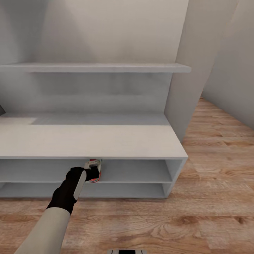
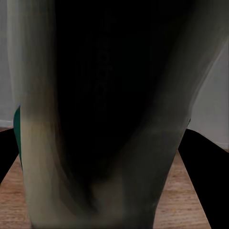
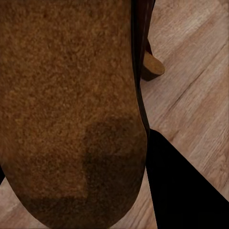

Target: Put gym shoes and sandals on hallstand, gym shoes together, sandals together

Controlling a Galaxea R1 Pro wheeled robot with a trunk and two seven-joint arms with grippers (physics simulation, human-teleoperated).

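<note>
STEP: set shoe (image 1: 94, 170) on rack (image 1: 134, 141) upper tier, near its front edge | LEFT: gripper (image 1: 92, 173) pinches shoe; lower flat, then release | RIGHT: fingers clamp sandal (image 3: 71, 109) above floor (image 3: 191, 81)

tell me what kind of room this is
Most likely a home corridor or entryway. A pale hallstand with a low two-tier bench and a floating shelf stands on wood plank flooring, and the left gripper is putting a gym shoe into it.

Pale grey wall (image 1: 229, 63) right of the unit, running back along the planks
</note>
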